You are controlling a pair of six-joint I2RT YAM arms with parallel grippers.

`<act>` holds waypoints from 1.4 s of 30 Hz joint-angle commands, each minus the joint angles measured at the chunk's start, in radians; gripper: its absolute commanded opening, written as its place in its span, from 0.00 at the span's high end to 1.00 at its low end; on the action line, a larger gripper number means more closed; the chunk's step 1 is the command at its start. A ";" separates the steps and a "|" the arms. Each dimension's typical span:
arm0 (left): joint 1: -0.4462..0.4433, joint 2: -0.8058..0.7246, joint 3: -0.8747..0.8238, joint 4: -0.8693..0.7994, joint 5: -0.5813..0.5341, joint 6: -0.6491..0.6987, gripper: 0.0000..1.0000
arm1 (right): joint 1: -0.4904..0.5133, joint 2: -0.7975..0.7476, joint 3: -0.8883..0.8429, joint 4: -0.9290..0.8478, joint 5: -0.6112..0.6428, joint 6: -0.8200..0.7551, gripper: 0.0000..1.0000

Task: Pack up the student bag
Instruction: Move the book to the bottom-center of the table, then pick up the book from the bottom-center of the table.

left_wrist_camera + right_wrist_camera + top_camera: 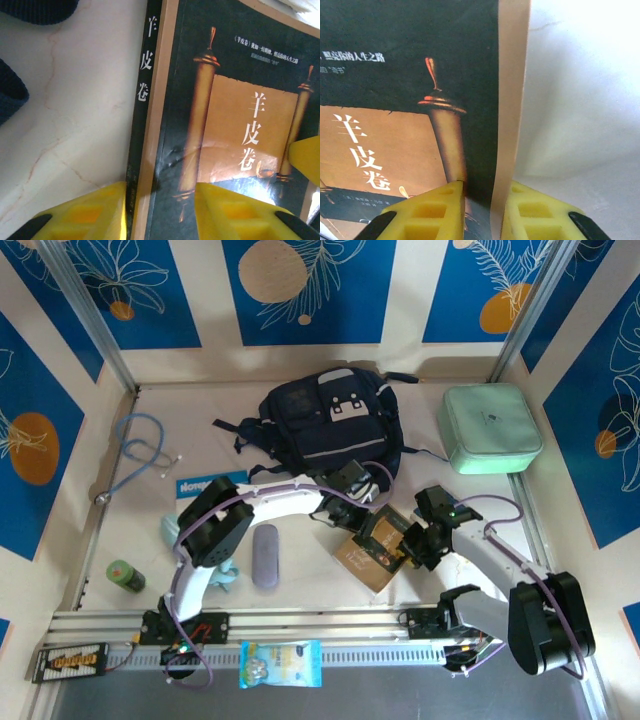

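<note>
Book (365, 562), dark cover with a tan border, a scroll picture and Chinese title, lies in mid desk between both arms, just in front of the student bag (320, 430) and near it. Left hand (159, 194): closing, yellow fingers (80, 215) spread, one on the desk outside the spine, the other over the cover. Right hand (486, 192): fingers close together astride the book's opposite tan edge; cannot tell if it is grasping.

Mint green zip case (490, 428) is right of the bag, apart from it. Grey-purple oblong case (265, 555) is left of the book. Blue card (205, 487), blue cable (140, 448) and green bottle (125, 576) are on the left side, the cable and bottle well apart from the bag. Light blue printed packet (280, 663) is on the front rail.

Desk (110, 515) is pale with faint marble veins. Walls (150, 300) are cream with blue leaf-print panels and orange circles.

Bag sits at back centre, lying flat with its front up: dark navy, grey trim stripe, light grey buckle patch (345, 405), black straps (235, 430) trailing left.
</note>
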 commanded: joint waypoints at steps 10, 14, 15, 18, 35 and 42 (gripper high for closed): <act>-0.079 -0.128 0.001 0.038 0.119 0.073 0.68 | 0.065 0.046 -0.060 0.362 -0.048 0.069 0.84; -0.077 -0.142 0.008 -0.015 0.059 0.111 0.69 | 0.076 0.026 -0.068 0.416 -0.021 0.082 0.84; -0.075 -0.148 0.004 -0.018 0.043 0.118 0.69 | 0.075 0.036 -0.060 0.433 -0.023 0.068 0.84; -0.062 -0.160 -0.009 -0.016 -0.009 0.113 0.69 | 0.072 0.090 -0.006 0.448 -0.021 0.017 0.83; 0.070 -0.222 -0.179 -0.039 -0.230 -0.008 0.39 | 0.055 0.385 0.170 0.406 0.007 -0.136 0.84; 0.101 -0.206 -0.212 0.006 -0.156 -0.028 0.30 | 0.050 0.410 0.164 0.409 0.009 -0.142 0.84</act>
